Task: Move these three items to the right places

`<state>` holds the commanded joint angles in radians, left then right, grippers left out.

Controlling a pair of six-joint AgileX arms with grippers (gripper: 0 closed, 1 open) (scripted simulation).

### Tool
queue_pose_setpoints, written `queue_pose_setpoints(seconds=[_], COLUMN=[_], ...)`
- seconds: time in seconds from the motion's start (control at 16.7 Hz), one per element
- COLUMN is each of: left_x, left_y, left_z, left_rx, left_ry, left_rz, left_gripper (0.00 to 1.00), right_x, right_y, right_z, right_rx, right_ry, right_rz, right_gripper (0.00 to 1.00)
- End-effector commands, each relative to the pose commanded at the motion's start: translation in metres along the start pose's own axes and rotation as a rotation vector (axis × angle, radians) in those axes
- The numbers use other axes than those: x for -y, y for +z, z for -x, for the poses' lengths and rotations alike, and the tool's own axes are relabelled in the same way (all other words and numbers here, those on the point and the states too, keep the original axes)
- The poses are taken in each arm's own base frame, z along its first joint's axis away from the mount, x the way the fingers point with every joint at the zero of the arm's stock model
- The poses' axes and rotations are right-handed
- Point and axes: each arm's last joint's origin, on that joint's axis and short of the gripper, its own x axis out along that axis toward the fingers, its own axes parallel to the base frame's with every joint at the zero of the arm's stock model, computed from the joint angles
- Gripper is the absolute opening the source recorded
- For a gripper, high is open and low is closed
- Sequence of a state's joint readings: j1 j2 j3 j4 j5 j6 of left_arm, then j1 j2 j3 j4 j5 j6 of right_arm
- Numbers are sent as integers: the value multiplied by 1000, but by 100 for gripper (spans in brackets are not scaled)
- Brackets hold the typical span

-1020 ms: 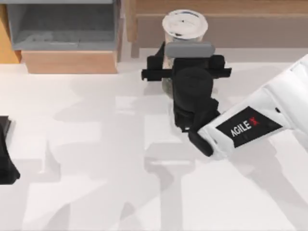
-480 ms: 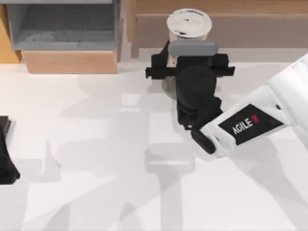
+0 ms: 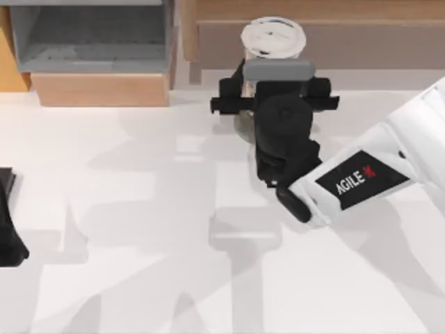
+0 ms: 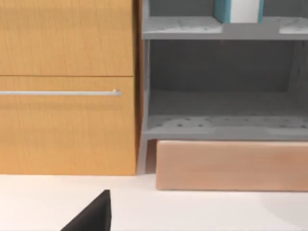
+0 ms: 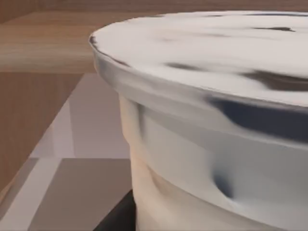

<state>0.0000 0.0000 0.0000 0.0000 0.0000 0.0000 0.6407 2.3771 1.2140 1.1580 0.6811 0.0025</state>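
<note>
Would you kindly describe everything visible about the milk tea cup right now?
The tall clear plastic cup of beige milk tea stands upright at the table's far edge, before a wooden shelf unit. Its round white lid is on, with dark smudgy reflections. Beige liquid shows through the wall beneath the rim. The right claw sits around its body from the near side; its base is hidden.

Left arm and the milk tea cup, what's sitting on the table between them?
Nothing: in the top view, bare white tabletop runs from the parked left arm at the left edge to the cup, where the right gripper sits.
</note>
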Motion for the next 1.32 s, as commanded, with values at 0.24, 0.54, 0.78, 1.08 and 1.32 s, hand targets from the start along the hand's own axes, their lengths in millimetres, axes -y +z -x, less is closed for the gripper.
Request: queue_pose_setpoints(seconds=[0.24,0.54,0.78,1.08,1.32], left_x=[0,0,0,0,0], left_y=[0,0,0,0,0], left_z=[0,0,0,0,0], left_rx=[0,0,0,0,0], left_ry=[0,0,0,0,0], left_rz=[0,0,0,0,0], left_gripper=[100,100,100,100,100], right_x=[0,0,-1,-1,1], right_y=[0,0,-1,0,-1], right_z=[0,0,10,31,29], right_rx=[0,0,-2,0,-5], right_ry=[0,0,0,2,-1], right_rz=[0,0,3,0,4], right_gripper=[100,100,100,100,100])
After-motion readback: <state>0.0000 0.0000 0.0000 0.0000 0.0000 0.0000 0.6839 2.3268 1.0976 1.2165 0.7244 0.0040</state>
